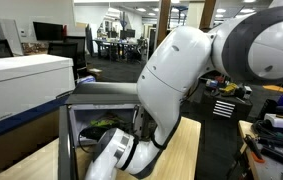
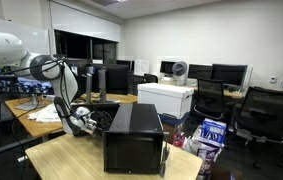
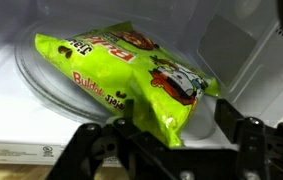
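claw [image 3: 173, 138]: fingers were spread wide, not pinching anything afaict | green snack bag [image 3: 121, 60]: lay right in front of me, near corner poking in between my fingers | under it: glass turntable [image 3: 41, 88], inside the microwave [image 2: 133, 135]

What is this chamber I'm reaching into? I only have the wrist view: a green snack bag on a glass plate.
Observer: A black microwave, standing on a light wooden table.
Operator: How does the arm sit while the gripper straddles the green bag?
Observer: The bulky white arm folds down outside the opening; only its wrist end reaches in.
Operator: Anything close beside the oven?
Observer: A white box stands next to it, in an exterior view.
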